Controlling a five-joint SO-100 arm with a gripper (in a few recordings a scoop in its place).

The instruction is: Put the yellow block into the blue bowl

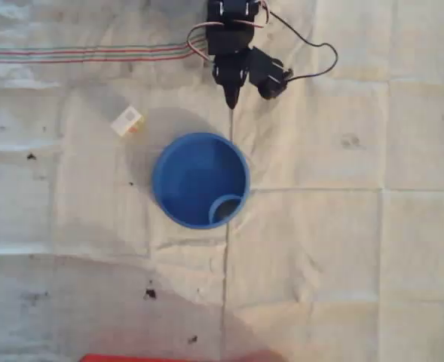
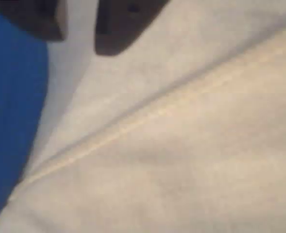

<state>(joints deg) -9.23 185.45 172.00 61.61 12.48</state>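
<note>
So the black end effector [image 1: 231,102] hangs just past the top rim of the blue bowl [image 1: 200,179] in the overhead view, holding nothing; in the wrist view its fingers [image 2: 118,29] sit a little apart with cloth showing between them. The yellow block [image 1: 127,121] lies on the desk [image 1: 342,249], up-left of the round plastic bowl, near but not touching. The desk wears a creased whitish cloth [image 2: 191,145] with coloured wires lying across it near the top edge.

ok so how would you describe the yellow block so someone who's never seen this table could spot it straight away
In the overhead view, start from the blue bowl, the largest thing on the pale creased cloth. Look just up and to the left of its rim: the yellow block lies there alone, apart from the bowl. It is the one small pale yellow and whitish box shape, well to the left of the dark gripper.
</note>
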